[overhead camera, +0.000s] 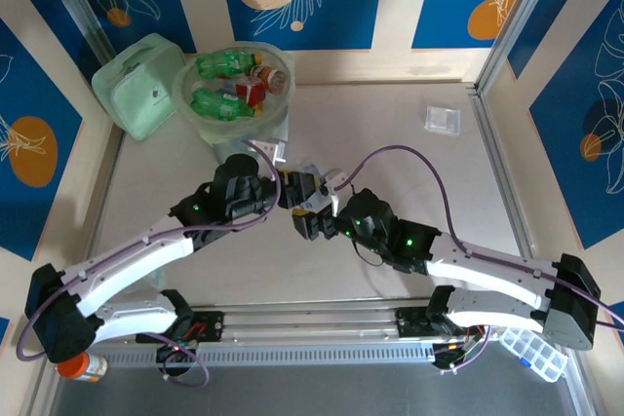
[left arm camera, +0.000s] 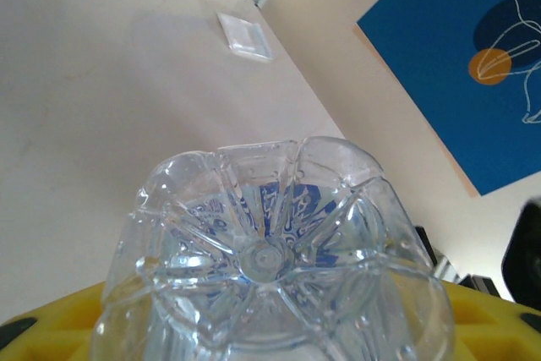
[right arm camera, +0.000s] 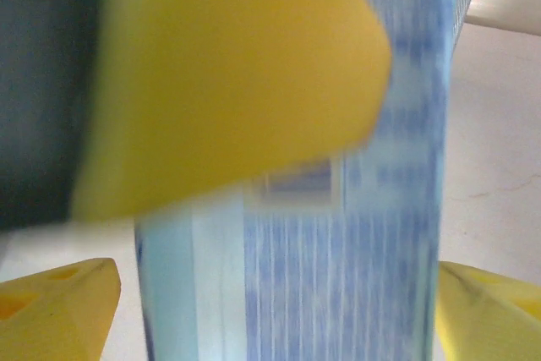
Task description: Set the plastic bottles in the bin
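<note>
Bin [overhead camera: 183, 85] at table's [overhead camera: 409, 153] far-left corner holds several bottles [overhead camera: 222, 102]. Left gripper [overhead camera: 292, 190] seemingly clamps a clear blue-labelled bottle [left arm camera: 270, 251], and the right gripper [right arm camera: 279, 306] is spread.

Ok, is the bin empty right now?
No, the top view shows green bottles and a red-labelled one lying inside the bin.
</note>
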